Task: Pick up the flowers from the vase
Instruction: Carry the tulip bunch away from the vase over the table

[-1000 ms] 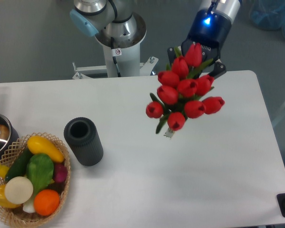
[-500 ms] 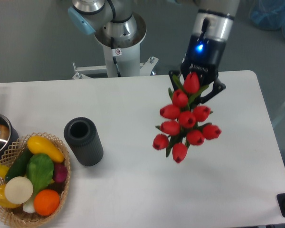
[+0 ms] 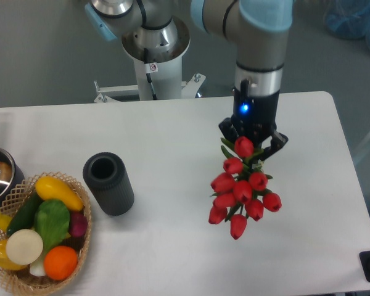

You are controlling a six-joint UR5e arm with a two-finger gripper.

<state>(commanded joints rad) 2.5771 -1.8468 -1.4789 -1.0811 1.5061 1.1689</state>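
claw: we see the gripper [image 3: 253, 140] pinching the flowers [image 3: 243, 188] at the stem end.
flowers: clear of the vase [image 3: 108, 183], which stands well to the left, mouth bare.
axis: we judge the bunch's long axis runs from the claw toward the near edge, buds leading.

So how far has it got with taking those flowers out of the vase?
The main part looks done: the vase stands empty on the table, its mouth dark and open. The flowers are in hand, hanging from the gripper with its jaws shut around the bunch, well to the right of the vase. Nothing obvious is left except perhaps setting them somewhere.
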